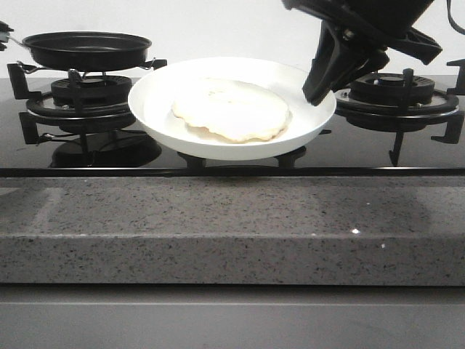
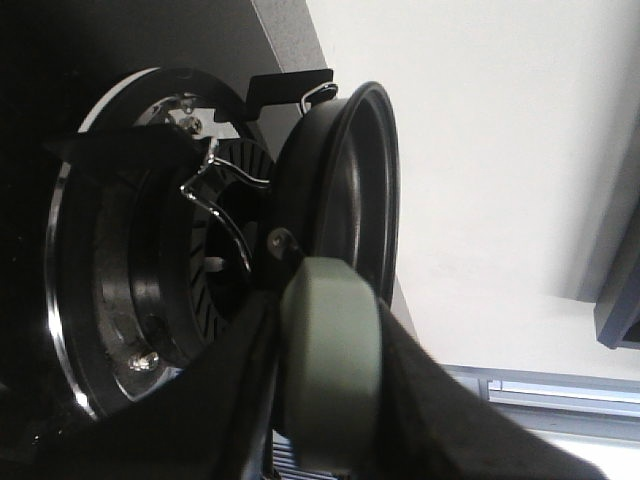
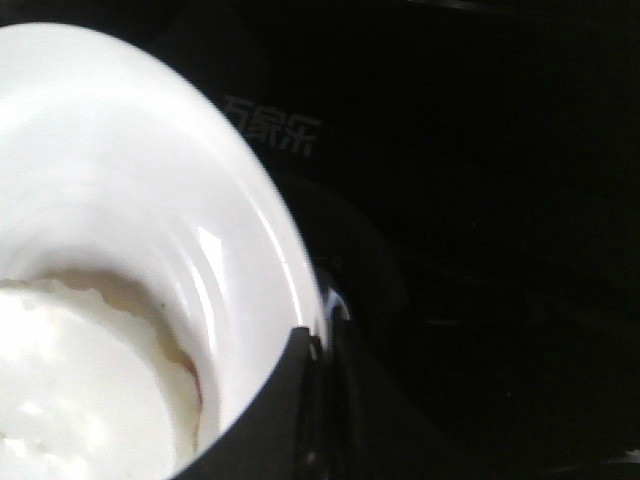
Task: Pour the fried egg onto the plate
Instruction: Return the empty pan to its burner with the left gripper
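Plain white wall (image 1: 218,29) behind. Glossy black glass hob (image 1: 218,156) with black burner grates (image 1: 87,94) left and right. Speckled grey stone counter edge (image 1: 218,233) in front. Even, bright lighting.

Open counter (image 1: 218,218) before stove (image 1: 407,138)

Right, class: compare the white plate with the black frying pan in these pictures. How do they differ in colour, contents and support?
The plate is glossy white; the frying pan is black. The plate carries the fried egg; nothing shows above the pan's rim, and its floor is hidden. The plate is gripped at its rim by the right gripper; the pan rests on the left burner, its handle in the left gripper. Both are round and shallow.
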Tool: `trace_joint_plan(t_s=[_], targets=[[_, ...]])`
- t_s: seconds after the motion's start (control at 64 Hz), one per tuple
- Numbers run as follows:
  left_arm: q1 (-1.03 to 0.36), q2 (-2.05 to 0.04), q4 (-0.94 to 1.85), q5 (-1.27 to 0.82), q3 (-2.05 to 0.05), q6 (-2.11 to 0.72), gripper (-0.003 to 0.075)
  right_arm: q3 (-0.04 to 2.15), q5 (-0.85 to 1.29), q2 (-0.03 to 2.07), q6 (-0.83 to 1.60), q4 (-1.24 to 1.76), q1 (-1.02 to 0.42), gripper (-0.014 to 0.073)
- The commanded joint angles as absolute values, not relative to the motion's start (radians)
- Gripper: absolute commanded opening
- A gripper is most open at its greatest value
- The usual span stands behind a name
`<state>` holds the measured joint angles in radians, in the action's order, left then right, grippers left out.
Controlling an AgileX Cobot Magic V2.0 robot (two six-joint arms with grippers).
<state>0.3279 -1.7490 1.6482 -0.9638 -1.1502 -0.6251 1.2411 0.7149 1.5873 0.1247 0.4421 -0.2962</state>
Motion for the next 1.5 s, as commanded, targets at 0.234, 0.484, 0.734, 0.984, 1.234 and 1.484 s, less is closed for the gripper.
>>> trace_joint_plan(t_s=[0.234,0.484,0.734,0.984,1.234,1.484], targets=[[0.336,-1.702,1.733,-1.025,-1.186,-0.617,0.0479,1.263,0.675,1.551,0.133,0.452,-0.295,-0.0061],[0.37,-1.702,1.676,-1.046,-1.186,-0.617,0.0518,1.263,0.675,1.551,0.133,0.452,-0.295,-0.0061],[0.486,-1.682,1.582,-1.103,-1.186,-0.617,0.0517,1.263,0.675,1.551,0.133,0.452,-0.295,-0.0061],[0.566,-1.552,1.513,-1.097,-1.186,-0.655,0.0516,1.263,0.675,1.551,0.133,0.452,-0.295,-0.0061],[0.497,-1.347,1.269,-1.066,-1.186,-0.664,0.0516,1.263,0.675,1.551,0.133,0.452,-0.295,-0.0061],[0.243,-1.1,0.72,-0.917,-1.186,-0.423,0.0516,1.263,0.675,1.551,0.133,0.452,-0.295,-0.0061]])
